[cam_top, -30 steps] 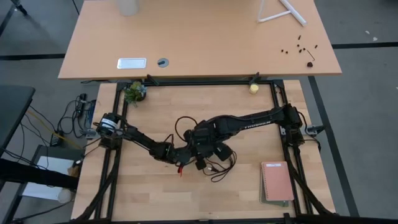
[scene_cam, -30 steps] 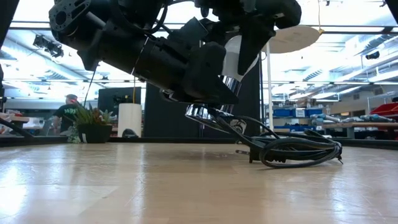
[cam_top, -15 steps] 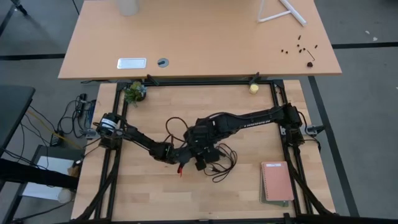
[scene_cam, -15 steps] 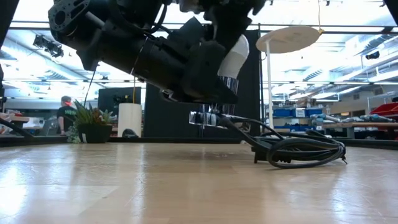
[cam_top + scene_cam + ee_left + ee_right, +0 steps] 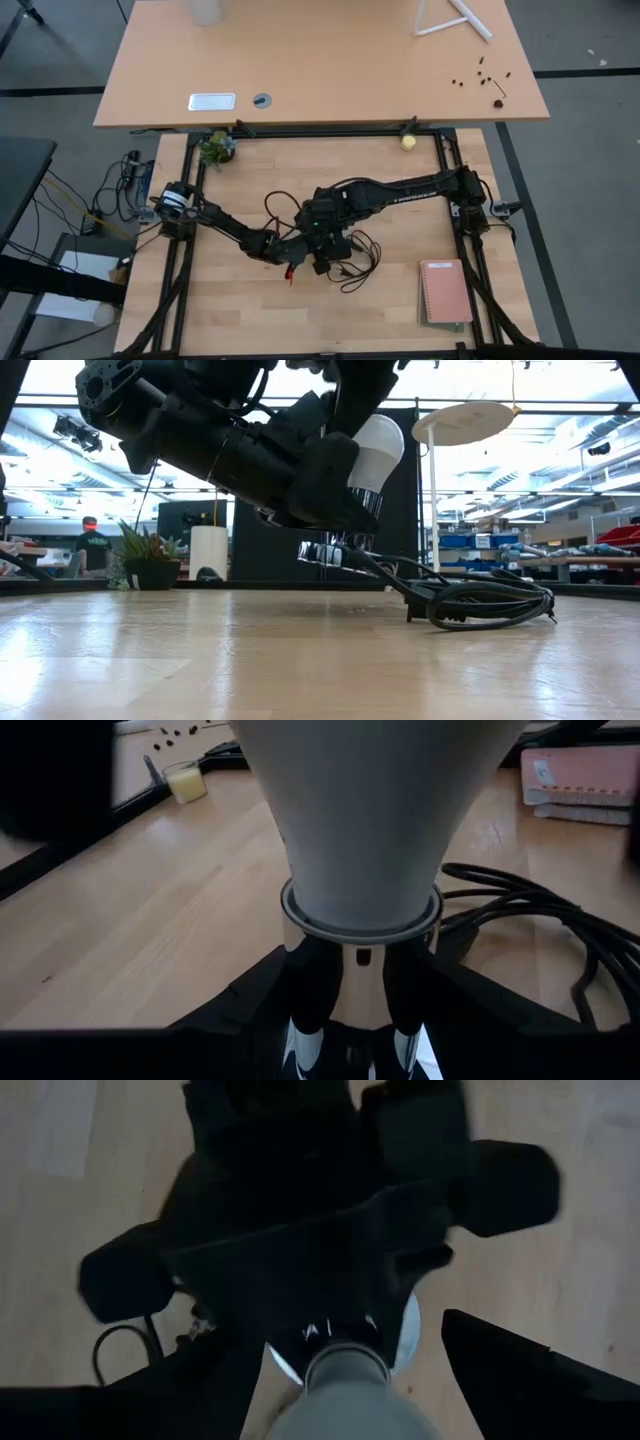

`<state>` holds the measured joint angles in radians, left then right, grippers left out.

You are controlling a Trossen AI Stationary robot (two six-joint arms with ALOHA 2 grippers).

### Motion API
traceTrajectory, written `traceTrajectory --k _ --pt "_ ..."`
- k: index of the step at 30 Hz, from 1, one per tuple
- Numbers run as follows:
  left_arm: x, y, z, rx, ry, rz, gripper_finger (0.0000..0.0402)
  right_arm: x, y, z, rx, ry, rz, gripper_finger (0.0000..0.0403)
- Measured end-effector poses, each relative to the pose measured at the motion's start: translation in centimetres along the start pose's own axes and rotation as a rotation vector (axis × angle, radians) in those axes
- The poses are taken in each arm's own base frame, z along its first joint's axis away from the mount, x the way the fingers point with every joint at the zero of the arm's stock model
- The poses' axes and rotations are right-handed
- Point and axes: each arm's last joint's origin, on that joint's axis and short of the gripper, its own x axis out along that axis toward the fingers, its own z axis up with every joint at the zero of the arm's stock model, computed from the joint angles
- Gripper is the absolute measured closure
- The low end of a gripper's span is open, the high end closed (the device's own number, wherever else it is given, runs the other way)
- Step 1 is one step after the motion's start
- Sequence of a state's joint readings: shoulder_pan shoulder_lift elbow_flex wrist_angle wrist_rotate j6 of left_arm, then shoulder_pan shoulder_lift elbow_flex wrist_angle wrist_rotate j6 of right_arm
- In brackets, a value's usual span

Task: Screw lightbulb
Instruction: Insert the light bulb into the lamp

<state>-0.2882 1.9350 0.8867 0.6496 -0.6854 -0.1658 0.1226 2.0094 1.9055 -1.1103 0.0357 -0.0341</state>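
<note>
the lightbulb (image 5: 374, 452) is in the air above the middle of the wooden worktop (image 5: 300, 660), with its white frosted head upward and slightly tilted, and its metal screw base (image 5: 360, 935) pointing down into the silver socket (image 5: 325, 552). in the left wrist view the base sits between two dark fingers (image 5: 310, 982), so the left tool (image 5: 352, 1020) looks clamped on the socket part just under the bulb. the right tool (image 5: 322, 222) comes from above to the head of the bulb, but its fingers are spread open on both sides and do not touch it.

i judge the bulb to be light, hollow and fragile, with a smooth surface that can slip. the best place to hold it is around the wide part of the head, with gentle pressure, turning it straight on its axis so the thread does not cross.

the black cord (image 5: 480, 603) lies in a loose coil on the worktop beside the socket. a pink notebook (image 5: 445, 292) lies well apart, near the right corner.
</note>
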Motion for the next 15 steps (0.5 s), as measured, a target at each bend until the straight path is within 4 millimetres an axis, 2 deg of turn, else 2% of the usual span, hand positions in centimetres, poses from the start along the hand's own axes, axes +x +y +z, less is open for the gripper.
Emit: traceTrajectory --k 8,15 --pt "0.0 0.2 -1.2 0.039 0.1 0.02 0.0207 -3.1 -0.2 0.3 0.015 0.016 -0.041 0.0099" --pt "-0.2 0.4 -1.8 0.026 0.161 0.039 0.0207 -3.3 0.7 -0.8 0.05 0.125 -0.041 0.0101"
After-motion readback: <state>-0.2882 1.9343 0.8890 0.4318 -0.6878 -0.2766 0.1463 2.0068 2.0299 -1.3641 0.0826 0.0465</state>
